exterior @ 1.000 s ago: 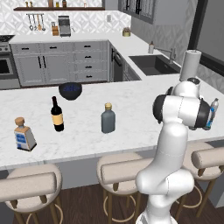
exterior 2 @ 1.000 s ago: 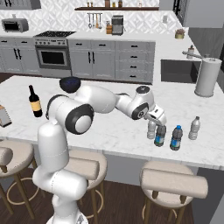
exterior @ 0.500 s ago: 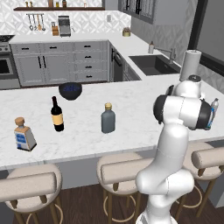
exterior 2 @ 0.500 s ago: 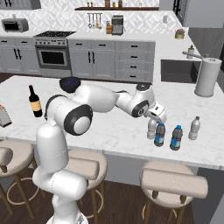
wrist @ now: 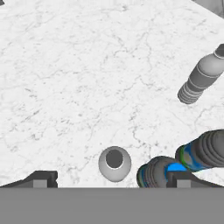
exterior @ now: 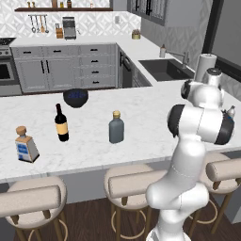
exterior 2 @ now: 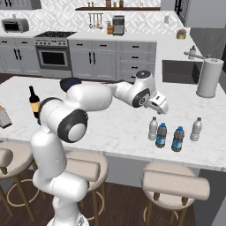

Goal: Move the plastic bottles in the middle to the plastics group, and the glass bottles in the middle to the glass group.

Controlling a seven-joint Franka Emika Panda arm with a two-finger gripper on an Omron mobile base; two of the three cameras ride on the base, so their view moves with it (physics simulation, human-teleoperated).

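Observation:
My gripper hangs open and empty a little above the plastics group, several small water bottles near the counter's right front edge. In the hand view my gripper looks straight down on a pale dark-grey-capped plastic bottle, which stands free below the spread fingertips. A dark blue-labelled bottle stands right beside it. The squat grey-blue glass bottle with a tan stopper stands mid-counter. To its left is the glass group: a dark wine bottle and a square clear bottle.
A dark bowl sits behind the wine bottle. A paper towel roll stands at the far right by the sink. Bar stools line the counter's front edge. Bare marble lies between the two groups.
My gripper has risen straight up from the water bottles, its jaws a touch wider. The bottles below stay standing where they were.

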